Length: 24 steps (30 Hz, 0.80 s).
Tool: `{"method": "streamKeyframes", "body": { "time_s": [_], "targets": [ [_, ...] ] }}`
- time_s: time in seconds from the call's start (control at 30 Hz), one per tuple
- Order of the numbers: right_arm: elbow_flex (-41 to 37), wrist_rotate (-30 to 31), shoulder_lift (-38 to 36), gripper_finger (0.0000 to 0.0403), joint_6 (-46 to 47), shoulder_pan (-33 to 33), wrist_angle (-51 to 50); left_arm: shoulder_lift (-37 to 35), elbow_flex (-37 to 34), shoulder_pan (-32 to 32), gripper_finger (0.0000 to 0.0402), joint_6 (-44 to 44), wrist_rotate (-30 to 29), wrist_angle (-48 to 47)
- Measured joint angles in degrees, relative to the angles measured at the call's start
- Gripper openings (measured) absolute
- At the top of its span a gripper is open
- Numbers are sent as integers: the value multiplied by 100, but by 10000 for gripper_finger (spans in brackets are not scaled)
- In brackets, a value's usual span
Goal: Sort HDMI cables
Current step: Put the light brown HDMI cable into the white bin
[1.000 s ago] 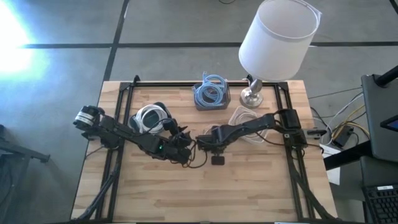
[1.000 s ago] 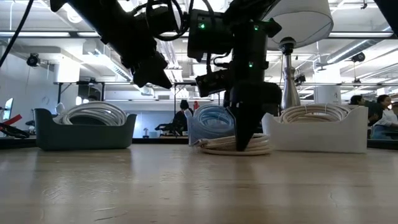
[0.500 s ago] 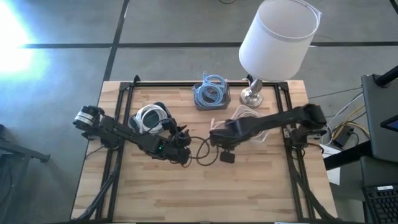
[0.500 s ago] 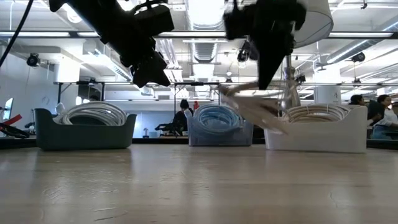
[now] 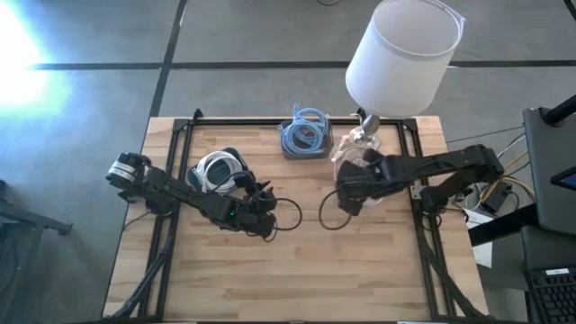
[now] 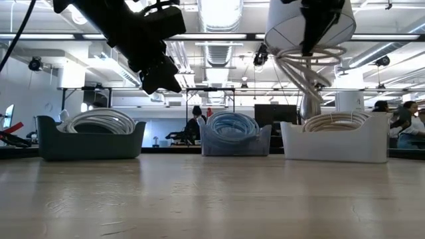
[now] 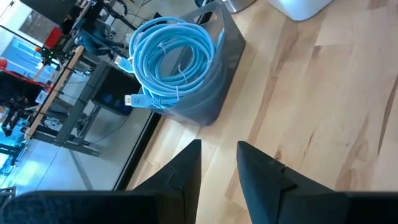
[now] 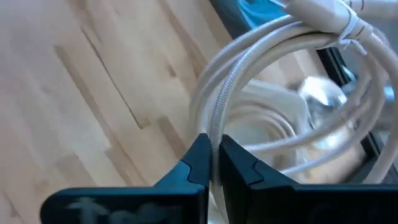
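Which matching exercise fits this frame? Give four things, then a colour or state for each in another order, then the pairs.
Things:
1. right hand
2. left hand
3. middle bin's coil
4. dark bin's coil

States:
A. light blue
B. white, lying in its bin
C. empty, fingers apart
D. shut on a beige coil, lifted off the table

Pairs: 1-D, 2-C, 3-A, 4-B

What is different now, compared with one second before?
The right gripper, shut on a beige cable coil, lifted it off the table middle and carried it toward the white bin on the right. The left gripper stayed above the table; the blue coil and the other bins did not move.
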Motion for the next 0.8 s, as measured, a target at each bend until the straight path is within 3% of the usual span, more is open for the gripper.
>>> {"method": "streamKeyframes", "body": {
  "time_s": [0.27,0.8],
  "targets": [
    [-52,-28,-200,13,1288,7,-980,0,-1,2,106,-3,0,2],
    [-1523,-53,650,27,2324,0,-864,0,0,2,106,-78,2,24]
  ]
}}
